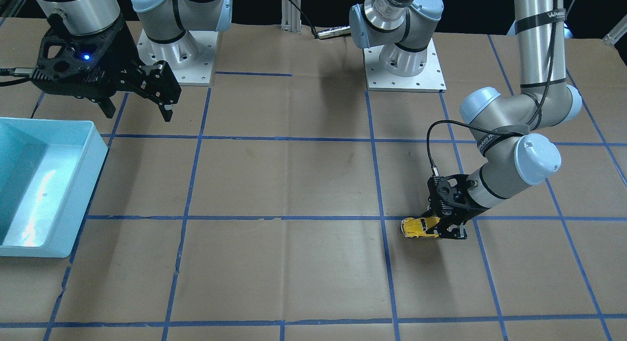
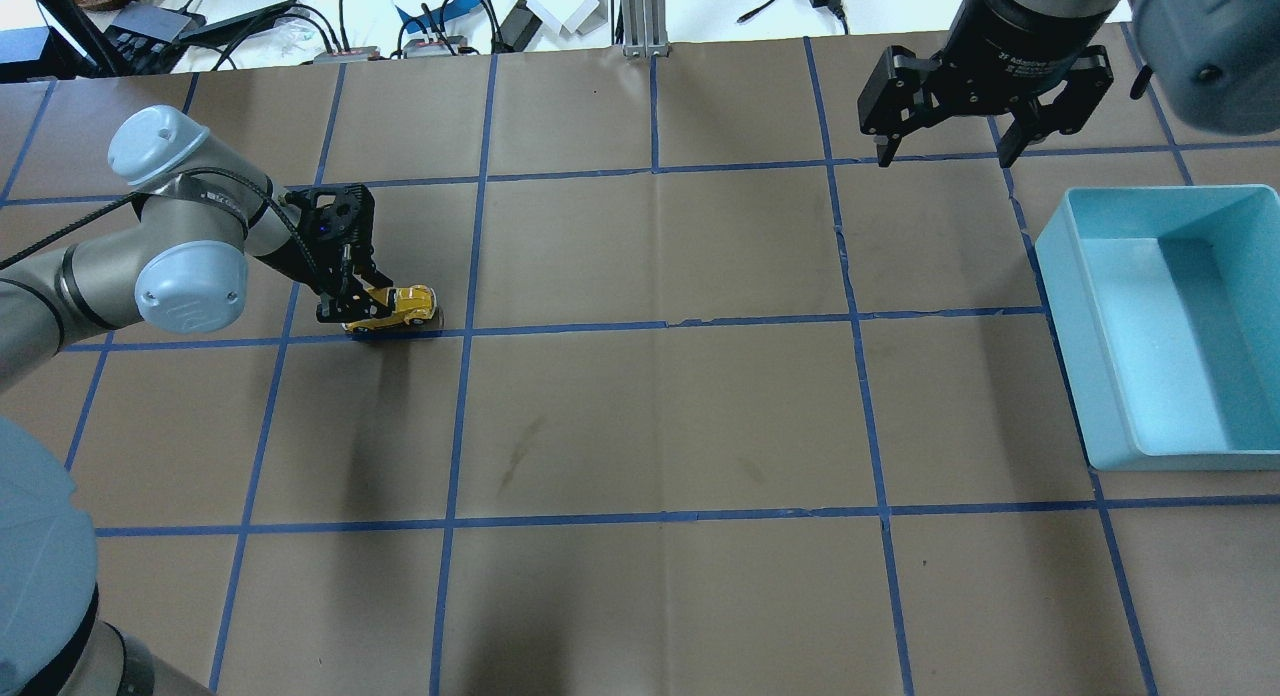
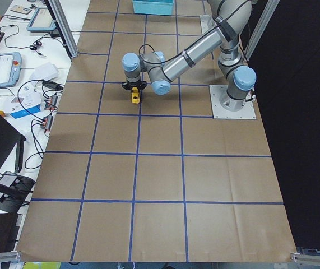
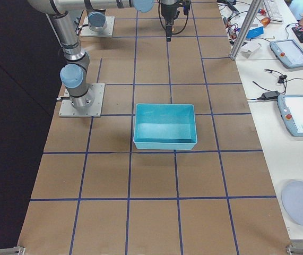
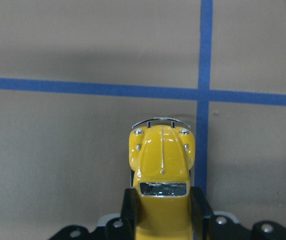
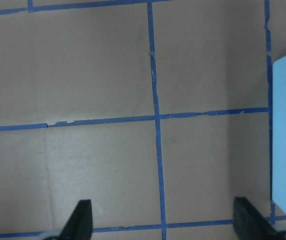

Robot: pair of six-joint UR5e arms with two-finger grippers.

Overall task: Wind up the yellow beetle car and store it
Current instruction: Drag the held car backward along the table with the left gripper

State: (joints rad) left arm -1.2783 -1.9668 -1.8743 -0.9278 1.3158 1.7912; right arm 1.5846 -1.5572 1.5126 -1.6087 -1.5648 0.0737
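Now | left gripper [image 1: 442,229] clamps yellow beetle car [image 1: 416,227] | right gripper [image 2: 945,158] wide | blue-taped brown table [image 2: 650,426]

black strap [image 1: 539,21]: on the upright arm tube, upper right of the front view. It has white letters "WAN"; the rest goes around the tube, out of sight.
second strap [image 2: 210,198]: on the arm at the left of the overhead view. It has white print, too small to read.
right gripper [image 2: 945,156]: top right of the overhead view. There is one line of small white print on its black body, not legible.
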